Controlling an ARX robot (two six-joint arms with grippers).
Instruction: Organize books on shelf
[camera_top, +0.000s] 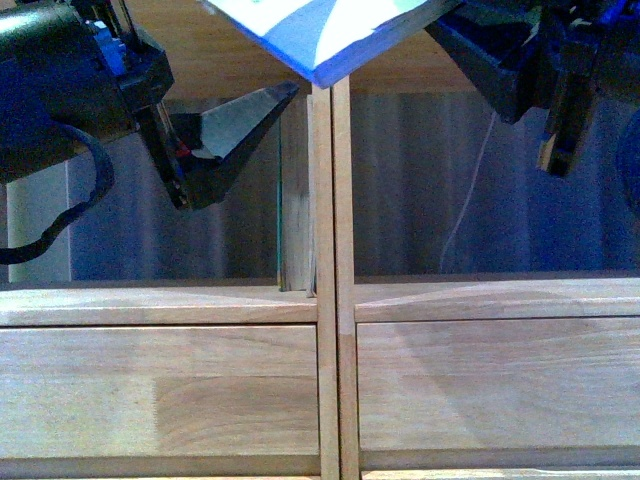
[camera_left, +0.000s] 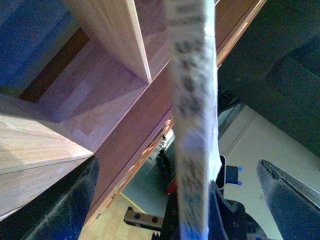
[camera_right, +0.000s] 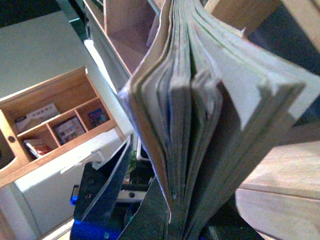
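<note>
- While the right gripper (camera_top: 550, 110) pinches the paperback (camera_top: 330, 35) high above the central divider (camera_top: 335, 200) of the shelf (camera_top: 180, 305), placing looks under way.
- The left gripper (camera_top: 205, 150) hangs spread beside it.
- Next move, probably: lower it upright beside that divider.

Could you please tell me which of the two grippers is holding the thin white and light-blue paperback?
The right gripper: the thin white and light-blue paperback is clamped between its fingers, whereas the left gripper is open and empty.

Front view faces shelf (camera_top: 330, 300) close, level. Both wrist views hug book (camera_left: 192, 125) edge, shelf behind.
</note>
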